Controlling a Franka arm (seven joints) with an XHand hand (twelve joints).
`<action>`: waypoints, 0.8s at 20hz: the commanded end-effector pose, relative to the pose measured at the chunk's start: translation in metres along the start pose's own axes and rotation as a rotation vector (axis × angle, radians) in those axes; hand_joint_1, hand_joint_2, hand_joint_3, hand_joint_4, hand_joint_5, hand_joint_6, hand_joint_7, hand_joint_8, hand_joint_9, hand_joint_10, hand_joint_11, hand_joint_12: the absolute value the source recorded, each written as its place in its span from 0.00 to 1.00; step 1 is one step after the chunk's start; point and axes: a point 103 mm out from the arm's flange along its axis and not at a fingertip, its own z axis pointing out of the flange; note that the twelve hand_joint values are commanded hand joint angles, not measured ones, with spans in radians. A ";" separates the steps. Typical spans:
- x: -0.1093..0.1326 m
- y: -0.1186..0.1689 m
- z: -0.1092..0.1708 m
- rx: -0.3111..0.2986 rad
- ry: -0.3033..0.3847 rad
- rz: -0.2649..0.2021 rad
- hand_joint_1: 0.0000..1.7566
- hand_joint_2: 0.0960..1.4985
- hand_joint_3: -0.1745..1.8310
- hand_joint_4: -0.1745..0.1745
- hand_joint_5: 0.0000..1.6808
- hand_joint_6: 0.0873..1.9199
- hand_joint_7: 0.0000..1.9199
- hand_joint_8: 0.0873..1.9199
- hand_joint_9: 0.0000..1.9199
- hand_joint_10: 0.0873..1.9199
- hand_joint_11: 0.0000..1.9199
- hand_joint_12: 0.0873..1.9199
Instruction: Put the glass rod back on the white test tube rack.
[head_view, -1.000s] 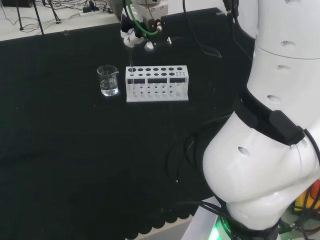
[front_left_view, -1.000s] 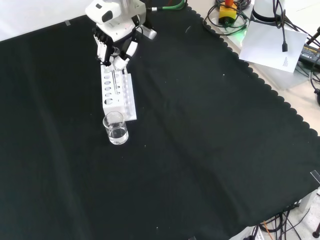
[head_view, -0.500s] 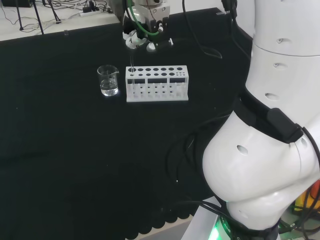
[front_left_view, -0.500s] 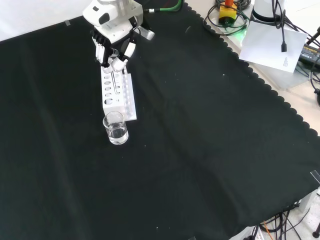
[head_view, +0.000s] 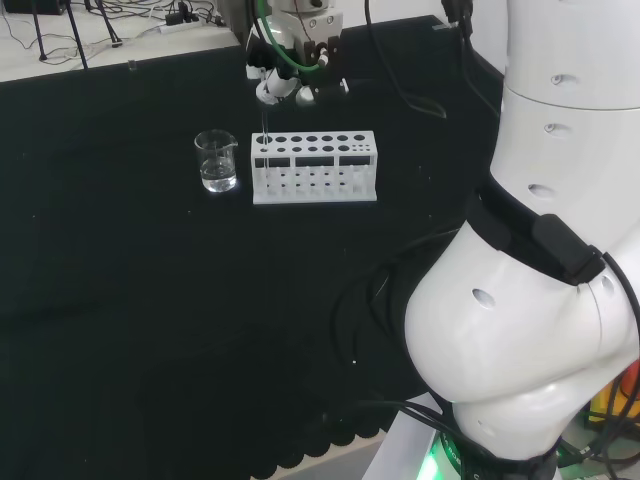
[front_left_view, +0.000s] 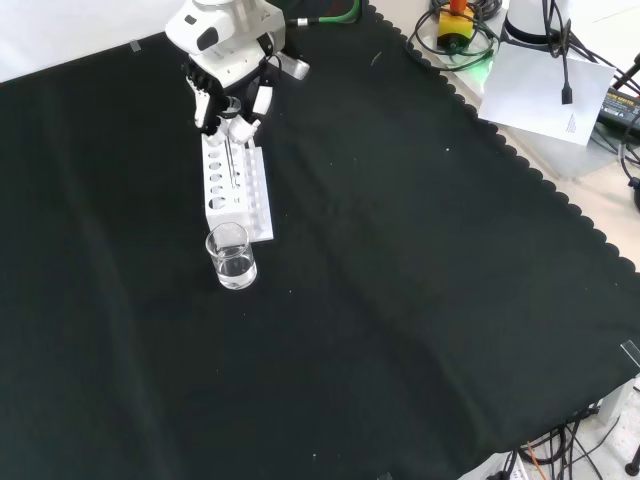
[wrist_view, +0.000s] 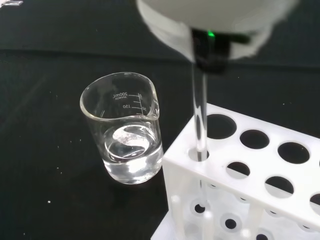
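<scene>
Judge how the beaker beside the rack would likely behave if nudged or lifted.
The beaker looks like clear glass, so probably breakable and slippery. It is squat with a flat base, so likely slides rather than tips. The liquid in its bottom could slosh.

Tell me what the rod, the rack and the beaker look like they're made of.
Glass rod: clear and glossy, likely glass; the rack's edge shows through it.
White test tube rack: opaque white, smooth, probably plastic.
Beaker: transparent with printed marks, glass by its look, though clear plastic is possible.

White test tube rack (wrist_view: 240, 170) cut off at edge; glass rod (wrist_view: 200, 120) top blurred.
</scene>
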 end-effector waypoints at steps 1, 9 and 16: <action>0.002 -0.003 -0.006 0.016 -0.027 0.006 0.81 0.21 0.51 0.00 0.20 0.38 0.44 0.39 0.93 0.38 1.00 0.45; -0.001 -0.008 -0.013 0.007 -0.032 0.017 0.81 0.19 0.52 0.00 0.17 0.28 0.39 0.40 0.92 0.41 1.00 0.52; -0.001 -0.017 -0.028 -0.018 -0.026 0.024 0.81 0.19 0.51 0.00 0.18 0.27 0.39 0.40 0.92 0.41 1.00 0.53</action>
